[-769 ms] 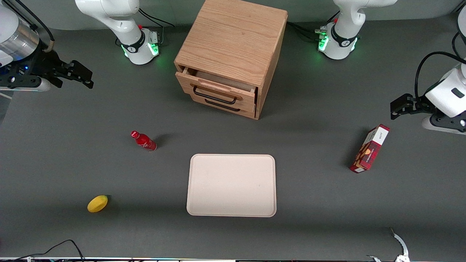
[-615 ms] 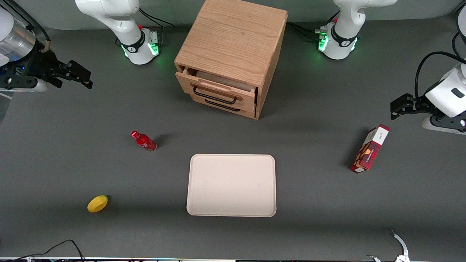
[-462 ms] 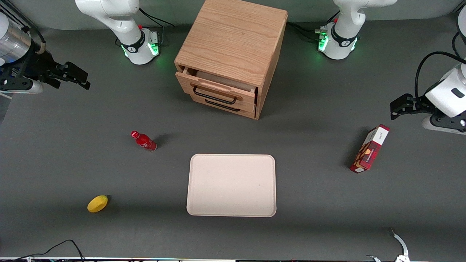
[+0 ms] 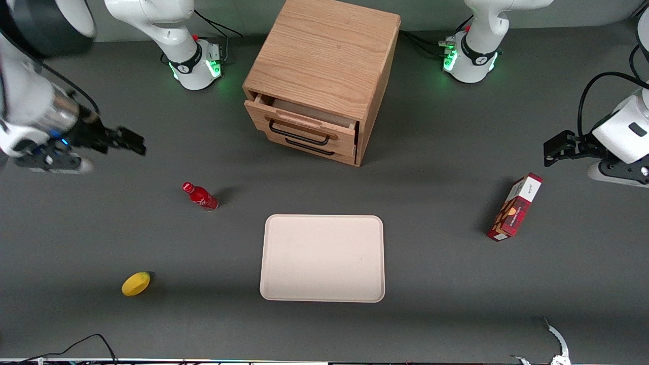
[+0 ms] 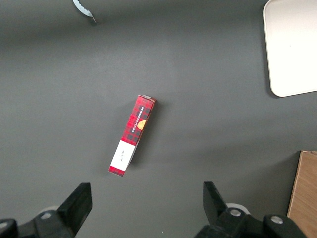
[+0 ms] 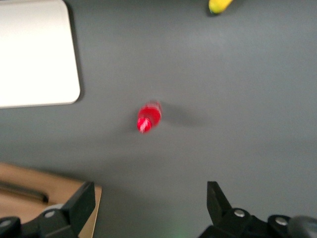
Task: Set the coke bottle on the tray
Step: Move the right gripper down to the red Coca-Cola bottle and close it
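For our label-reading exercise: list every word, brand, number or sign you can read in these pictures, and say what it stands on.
None can be read with certainty.
Coke bottle: white lettering, too small to read.
Red plaid carton: a line of white print along its side and a mark on its white end, both too small to read.
Wooden drawer cabinet, tray, lemon: no text.
The claw, open, hovers farther from the front camera than the bottle: no label visible.

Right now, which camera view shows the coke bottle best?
The front view: the coke bottle stands sharp and whole on the table, beside the tray, with the open pincer apart from it. The right wrist view shows it blurred, from above. The left wrist view does not show it.
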